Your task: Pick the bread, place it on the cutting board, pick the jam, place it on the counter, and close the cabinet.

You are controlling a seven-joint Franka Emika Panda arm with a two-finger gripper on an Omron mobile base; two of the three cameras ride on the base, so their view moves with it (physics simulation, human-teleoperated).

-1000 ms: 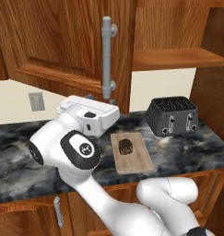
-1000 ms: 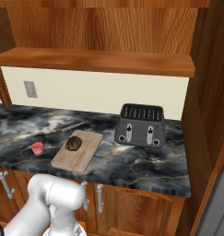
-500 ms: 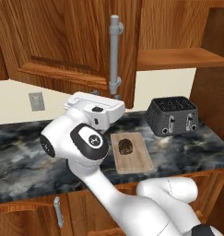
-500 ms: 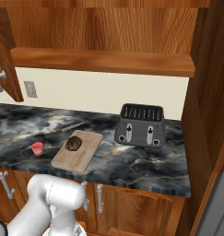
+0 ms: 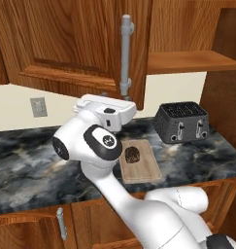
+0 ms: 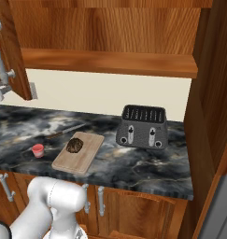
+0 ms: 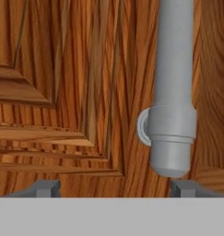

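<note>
A white robot arm rises from in front of lower wooden cabinets. Its gripper (image 7: 114,186) is raised against the door of the upper cabinet (image 5: 75,46), close to the lower end of the door's grey metal bar handle (image 7: 173,87). The two finger tips stand wide apart, released, with nothing between them, one just below the handle's end.

On the dark marble desk (image 6: 133,163) lies the tan cutting board (image 6: 80,154), with the dark speckled bread (image 6: 75,145) resting on its far half. The small pink jam (image 6: 38,150) stands on the desk, just beside the board's left edge. A black toaster (image 6: 143,126) sits farther back, to the right. Above, the cabinet door hangs partly open, its inner shelf (image 6: 110,63) exposed.
</note>
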